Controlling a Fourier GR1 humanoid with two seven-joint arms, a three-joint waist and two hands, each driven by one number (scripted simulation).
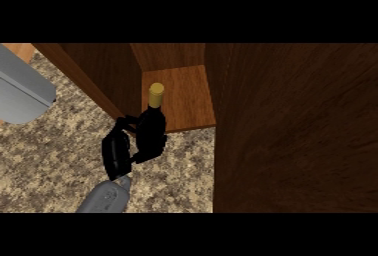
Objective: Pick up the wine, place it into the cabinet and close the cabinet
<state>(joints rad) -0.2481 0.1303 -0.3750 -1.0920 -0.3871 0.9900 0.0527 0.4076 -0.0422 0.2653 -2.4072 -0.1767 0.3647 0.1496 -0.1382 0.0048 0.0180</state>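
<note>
From the head view, I am seeing one grey forearm coming up from the lower edge, its black robot hand curling its fingers and thumb around the dark glass wine bottle with a yellow cap. Which arm it is, I cannot tell for sure; it looks like the left. The bottle is standing upright at the front edge of the brown wooden cabinet shelf, above the speckled beige stone table. The dark wooden cabinet door is standing open at the right.

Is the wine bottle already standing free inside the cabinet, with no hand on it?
No, the hand is curled round the wine bottle at the front edge of the cabinet shelf.
</note>
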